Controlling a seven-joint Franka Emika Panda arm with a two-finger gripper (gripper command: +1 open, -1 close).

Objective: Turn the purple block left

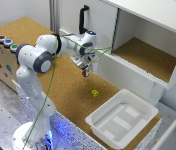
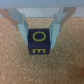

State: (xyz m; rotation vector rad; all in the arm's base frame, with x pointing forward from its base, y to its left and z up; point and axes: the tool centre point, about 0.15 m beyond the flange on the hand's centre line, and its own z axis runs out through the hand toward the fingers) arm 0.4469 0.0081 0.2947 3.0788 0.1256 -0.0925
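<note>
Grasp stage in hand. The two-fingered metal gripper (image 2: 39, 31) holds the small dark purple block with yellow lettering (image 2: 40, 42); the fingers stand narrow, pressed on its two sides. In the exterior view the gripper (image 1: 85, 73) sits at frame centre over the brown cork tabletop (image 1: 63, 82); the block is lifted clear of it. Judged next: rotate the wrist leftward, keeping the clamp firm.
</note>
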